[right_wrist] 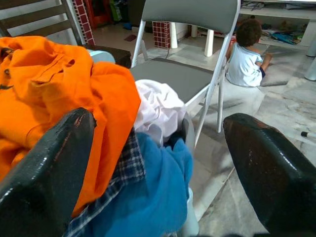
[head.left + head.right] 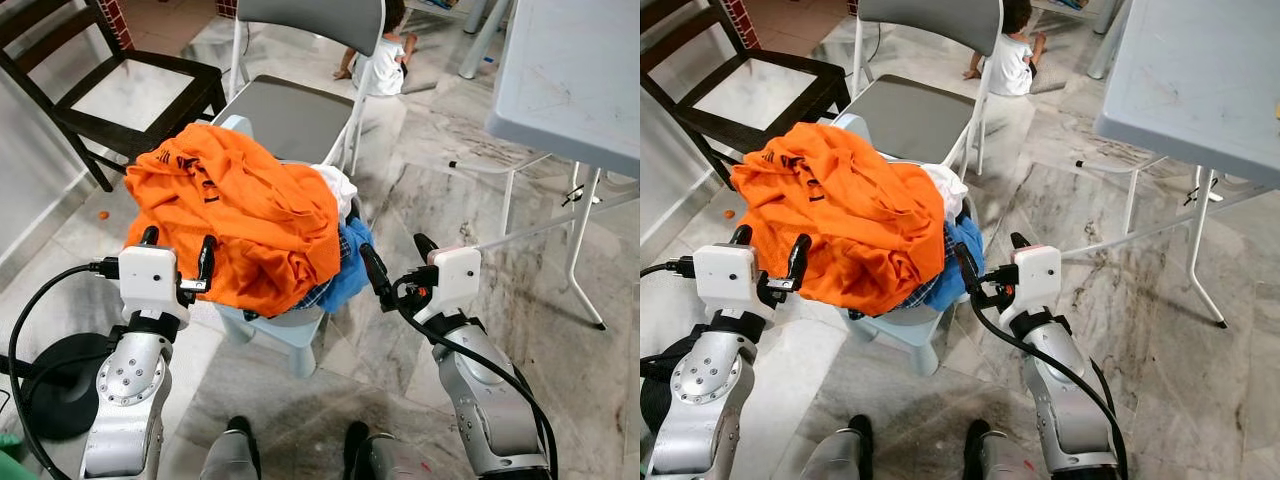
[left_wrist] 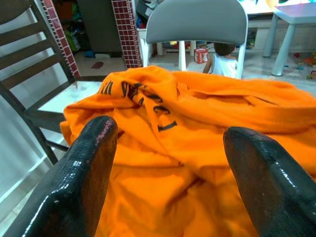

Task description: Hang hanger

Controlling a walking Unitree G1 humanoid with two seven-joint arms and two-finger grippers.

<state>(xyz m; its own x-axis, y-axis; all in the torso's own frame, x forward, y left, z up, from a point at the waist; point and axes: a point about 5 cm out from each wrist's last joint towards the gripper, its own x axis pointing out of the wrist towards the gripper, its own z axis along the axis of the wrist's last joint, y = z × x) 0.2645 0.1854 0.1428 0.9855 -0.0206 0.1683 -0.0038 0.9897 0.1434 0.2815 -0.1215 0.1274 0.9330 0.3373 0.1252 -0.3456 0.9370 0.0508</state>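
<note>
- orange shirt (image 2: pixel 235 215) heaped on top of a small pale-blue chair (image 2: pixel 285 328)
- white cloth (image 2: pixel 338 186), blue cloth (image 2: pixel 352 270), plaid fabric under it
- grey folding chair (image 2: pixel 300 110) behind
- dark wooden chair (image 2: pixel 120 85) far left
- worktop (image 2: pixel 570 80) right
- child (image 2: pixel 385 55) sitting on marble floor (image 2: pixel 420 200)

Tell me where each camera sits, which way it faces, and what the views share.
Left eye view: head, looking down at orange shirt on a small chair; left gripper, right gripper, both arms show.
Right eye view: same scene, shifted sideways.
Left wrist view: along open fingers at the shirt.
Right wrist view: along open fingers at blue cloth and grey chair.
All share the shirt and grey chair.
</note>
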